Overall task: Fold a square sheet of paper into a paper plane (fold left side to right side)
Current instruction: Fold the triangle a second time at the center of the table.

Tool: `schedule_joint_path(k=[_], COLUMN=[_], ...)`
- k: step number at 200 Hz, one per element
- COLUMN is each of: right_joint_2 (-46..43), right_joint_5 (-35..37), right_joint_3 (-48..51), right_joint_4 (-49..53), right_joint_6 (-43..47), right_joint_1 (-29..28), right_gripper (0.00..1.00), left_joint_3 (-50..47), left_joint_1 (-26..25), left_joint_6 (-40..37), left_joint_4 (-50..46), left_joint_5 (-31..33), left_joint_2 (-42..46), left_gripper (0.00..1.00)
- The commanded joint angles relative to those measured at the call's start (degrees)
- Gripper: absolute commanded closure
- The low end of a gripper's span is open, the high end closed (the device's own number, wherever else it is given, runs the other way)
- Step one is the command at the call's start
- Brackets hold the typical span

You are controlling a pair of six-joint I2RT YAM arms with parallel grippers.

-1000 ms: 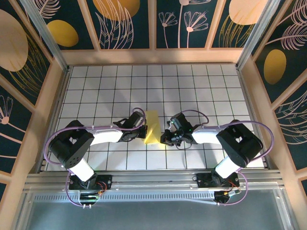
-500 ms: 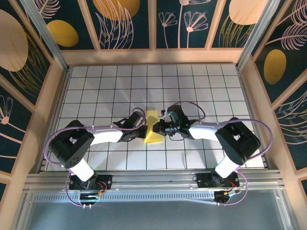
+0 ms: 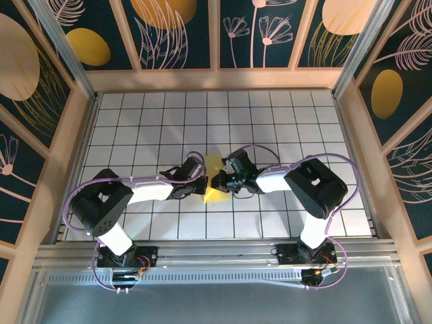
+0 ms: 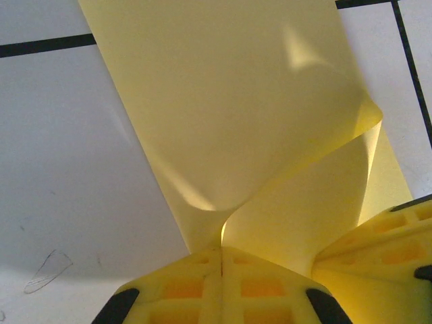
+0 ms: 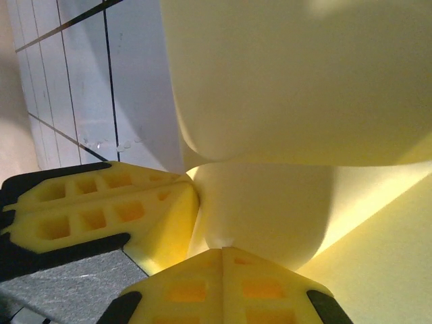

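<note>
The square sheet of paper is pale yellow and lies bent over itself near the table's middle. In the left wrist view the paper curls up in a loop. My left gripper is shut on its lower edge, jaws pressed together. My right gripper is shut on another part of the paper, which bulges above it. From above, the left gripper and the right gripper stand almost tip to tip at the sheet. Each wrist view catches the other gripper's yellow fingers close by.
The white gridded tabletop spreads around the paper. Wooden rails and dark patterned walls close in the sides and back. Both arm bases sit at the near edge.
My right gripper has moved left and a little away from the near edge, bringing its hold of the paper up against the left gripper. The sheet now looks narrower and more bunched. The left arm stayed put.
</note>
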State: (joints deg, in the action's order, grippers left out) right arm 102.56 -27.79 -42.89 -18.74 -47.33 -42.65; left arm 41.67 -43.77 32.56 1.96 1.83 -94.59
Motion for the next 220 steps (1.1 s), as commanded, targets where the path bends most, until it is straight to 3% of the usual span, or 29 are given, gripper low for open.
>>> schedule_joint_path(k=[1, 147, 194, 220], right_joint_2=[0.6, 0.7, 0.1, 0.1], right_joint_5=[2.1, 5.5, 5.2, 4.7], right_joint_3=[-0.4, 0.9, 3.9, 4.3], right_joint_4=[-0.3, 5.7, 2.7, 1.4], right_joint_6=[-0.3, -0.7, -2.4, -2.7], right_joint_1=[-0.5, -0.5, -0.5, -0.5], right_gripper=[1.00, 1.00, 1.00, 1.00], left_joint_3=[0.4, 2.8, 5.9, 6.7], left_joint_1=[0.4, 0.4, 0.5, 0.6], left_joint_6=[-0.8, 0.5, 1.0, 1.3], left_joint_4=[-1.3, -2.1, -5.1, -8.4], left_joint_5=[0.3, 1.6, 3.6, 3.6], left_joint_2=[-1.9, -1.7, 1.7, 5.7], left_gripper=[1.00, 1.00, 0.69, 0.62])
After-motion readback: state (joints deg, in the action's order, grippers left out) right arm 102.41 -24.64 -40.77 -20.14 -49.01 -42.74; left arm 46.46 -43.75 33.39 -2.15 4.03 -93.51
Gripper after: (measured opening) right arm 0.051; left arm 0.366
